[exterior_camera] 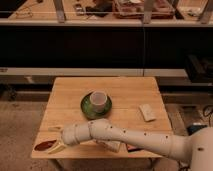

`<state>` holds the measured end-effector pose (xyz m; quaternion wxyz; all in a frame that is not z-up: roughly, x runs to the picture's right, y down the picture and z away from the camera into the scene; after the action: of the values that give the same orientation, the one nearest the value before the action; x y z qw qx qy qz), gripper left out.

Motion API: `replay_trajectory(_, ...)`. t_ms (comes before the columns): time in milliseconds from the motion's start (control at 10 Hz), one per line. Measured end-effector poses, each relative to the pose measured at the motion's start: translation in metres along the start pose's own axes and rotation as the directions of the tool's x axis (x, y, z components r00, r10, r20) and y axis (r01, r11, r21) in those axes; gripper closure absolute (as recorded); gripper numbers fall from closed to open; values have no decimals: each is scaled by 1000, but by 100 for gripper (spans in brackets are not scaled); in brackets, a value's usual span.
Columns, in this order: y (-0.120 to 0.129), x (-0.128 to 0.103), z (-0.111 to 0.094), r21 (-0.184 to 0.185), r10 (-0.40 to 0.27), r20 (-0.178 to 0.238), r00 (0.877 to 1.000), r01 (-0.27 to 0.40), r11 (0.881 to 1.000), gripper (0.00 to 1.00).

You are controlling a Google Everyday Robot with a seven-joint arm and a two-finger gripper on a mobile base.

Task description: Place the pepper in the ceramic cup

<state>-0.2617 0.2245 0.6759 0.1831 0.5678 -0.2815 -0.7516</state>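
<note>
Tool (54,138) is low over the surface (125,86), well apart from the ceramic cup (98,99), front-left of it in view. Fingers spread wide, gripping nothing. Pepper (44,145) lies flat, also front-left of the cup, just beside the nearer fingertip; contact unclear. Cup upright on green plate (85,108). Small box (147,112) right of cup.
</note>
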Motion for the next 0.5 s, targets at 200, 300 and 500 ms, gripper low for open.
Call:
replay_trajectory(200, 2, -8, 2, 9, -3, 34, 999, 2, 1000, 36)
replay_trajectory(300, 3, -13, 5, 14, 0, 48, 999, -1, 1000, 36)
replay_trajectory(500, 13, -26, 7, 4, 10, 88, 996, -10, 1000, 36)
